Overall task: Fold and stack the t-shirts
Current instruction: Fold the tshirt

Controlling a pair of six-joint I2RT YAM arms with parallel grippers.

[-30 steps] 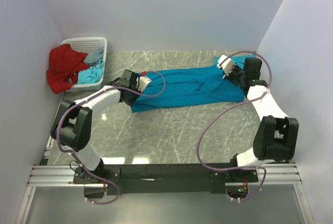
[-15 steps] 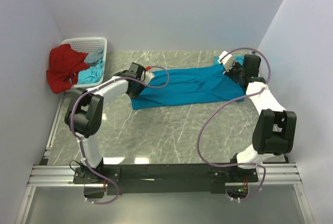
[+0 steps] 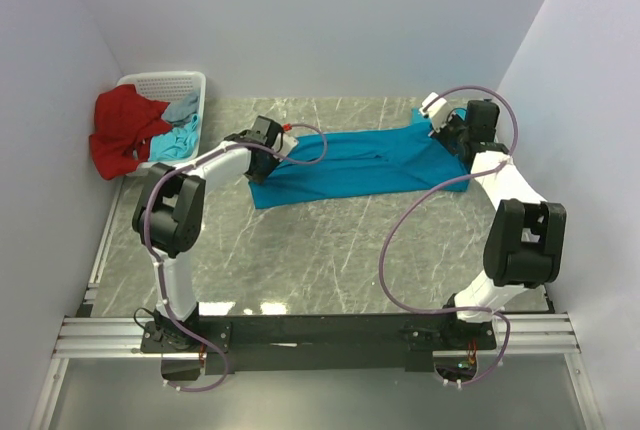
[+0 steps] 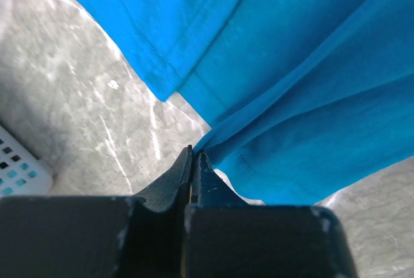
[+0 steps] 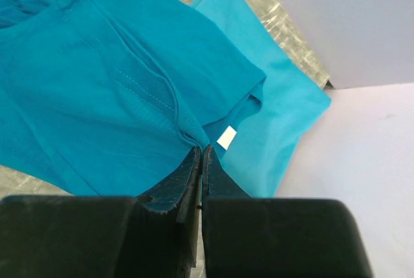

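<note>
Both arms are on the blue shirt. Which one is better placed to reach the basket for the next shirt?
Left. The left gripper pinches the t-shirt at the end nearest the basket; the right gripper holds the opposite end, farthest from it.

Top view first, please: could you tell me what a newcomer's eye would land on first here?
The bright teal t-shirt lies stretched in a long band across the far side of the table. The left gripper pinches its left end and the right gripper its right end, both shut on the cloth. Next comes the white basket in the far left corner, with a red garment spilling over its side.
</note>
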